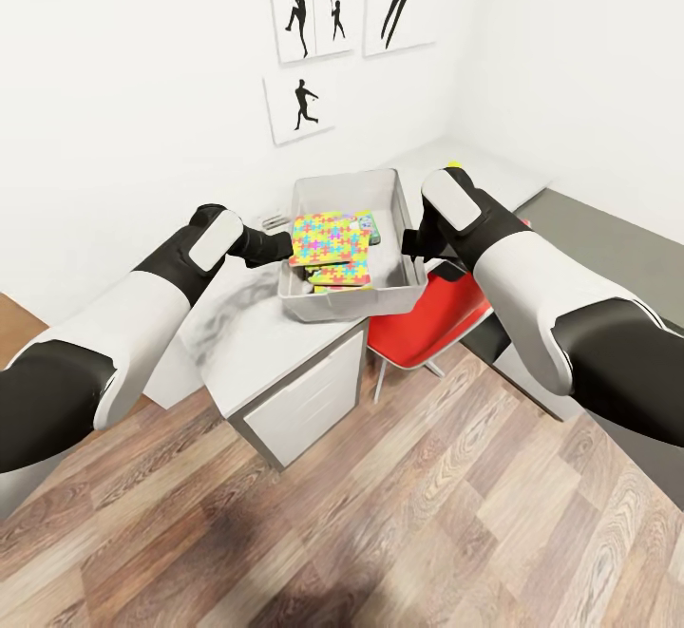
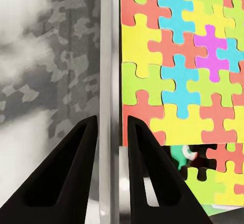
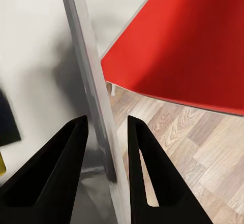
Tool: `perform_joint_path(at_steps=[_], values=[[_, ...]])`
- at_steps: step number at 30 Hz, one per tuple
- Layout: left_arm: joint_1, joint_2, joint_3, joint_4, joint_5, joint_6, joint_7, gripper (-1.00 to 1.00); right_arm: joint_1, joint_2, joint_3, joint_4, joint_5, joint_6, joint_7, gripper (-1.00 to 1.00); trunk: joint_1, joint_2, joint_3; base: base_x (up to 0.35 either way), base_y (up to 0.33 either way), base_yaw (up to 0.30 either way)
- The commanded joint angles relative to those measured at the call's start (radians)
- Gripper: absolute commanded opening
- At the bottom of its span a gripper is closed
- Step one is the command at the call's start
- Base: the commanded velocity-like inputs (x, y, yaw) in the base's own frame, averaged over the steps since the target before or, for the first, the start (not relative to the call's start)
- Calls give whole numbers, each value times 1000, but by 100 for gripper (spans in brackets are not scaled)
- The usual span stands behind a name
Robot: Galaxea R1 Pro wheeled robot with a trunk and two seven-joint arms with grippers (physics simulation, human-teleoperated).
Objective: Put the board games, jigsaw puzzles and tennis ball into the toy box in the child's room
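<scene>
**Both grippers straddle the toy box walls, one on each long side**

The toy box [image 1: 404,229] sits at the end of the table [image 1: 247,343], partly over its edge above the red chair [image 1: 427,319]. Inside it lie the jigsaw puzzles [image 1: 328,238], stacked flat, with a printed game box edge [image 1: 369,225] peeking out beyond them.

The left gripper [image 2: 108,132] has its two fingers set astride the box's left wall [image 2: 109,82]: one finger outside over the table, the other inside, just beside the top puzzle [image 2: 178,56]. The wall runs lengthwise straight out between the fingers. They are narrowly parted and close to the wall; whether they actually pinch it cannot be told.

The right gripper [image 3: 108,132] mirrors this on the opposite wall [image 3: 86,71], one finger inside the box, the other outside over the chair and plank floor [image 3: 193,132]. Again the gap is small, contact uncertain.

The yellow tennis ball [image 1: 454,165] shows just past the right arm, beyond its fingers, so the right arm looks nearer to it.
</scene>
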Motion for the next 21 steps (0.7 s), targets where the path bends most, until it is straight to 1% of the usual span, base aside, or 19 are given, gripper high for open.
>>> perform_joint_path(at_steps=[1,8,9,21], values=[[-1,1,-14,-2,25,0,11,-100,-1,-1,7,-1,5,5,-8,-100,0,-1,-1,0,0,0],[-1,1,-14,-2,25,0,12,-100,-1,-1,7,-1,5,5,-9,-100,0,-1,-1,0,0,0],[-1,2,-14,-2,25,0,12,100,-1,-1,7,-1,5,5,-9,100,0,-1,-1,0,0,0],[-1,2,-14,-2,25,0,11,100,-1,-1,6,-1,6,5,-9,100,0,-1,-1,0,0,0]])
